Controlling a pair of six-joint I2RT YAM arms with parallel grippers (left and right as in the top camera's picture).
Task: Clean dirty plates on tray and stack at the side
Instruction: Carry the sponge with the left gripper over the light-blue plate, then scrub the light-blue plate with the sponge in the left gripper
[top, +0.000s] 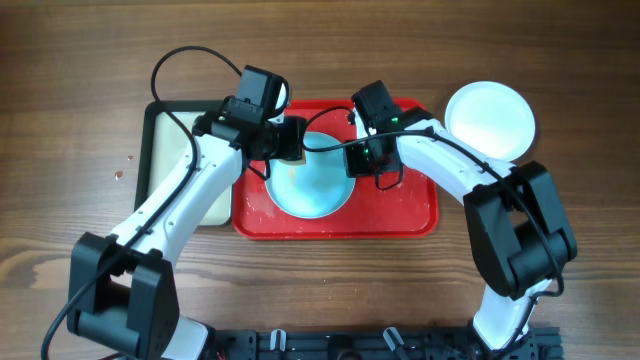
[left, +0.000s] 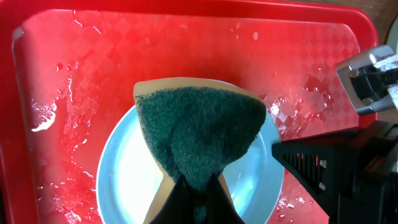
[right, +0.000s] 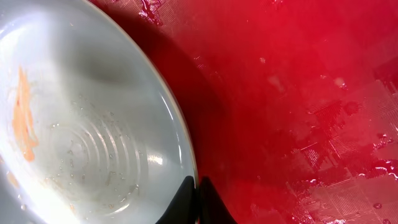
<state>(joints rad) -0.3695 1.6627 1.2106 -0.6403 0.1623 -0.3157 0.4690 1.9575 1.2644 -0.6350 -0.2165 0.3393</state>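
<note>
A pale light-blue plate lies on the red tray. My left gripper is shut on a green-and-yellow sponge, which hangs over the plate. My right gripper is shut on the plate's right rim. In the right wrist view the plate carries an orange smear and water drops, with dark shadow under its rim. A white plate sits on the table to the right of the tray. A third plate is not in view.
A smaller dark-rimmed tray with a pale inside stands left of the red tray, under my left arm. The red tray's floor is wet with drops and foam. The right gripper body is close beside the sponge.
</note>
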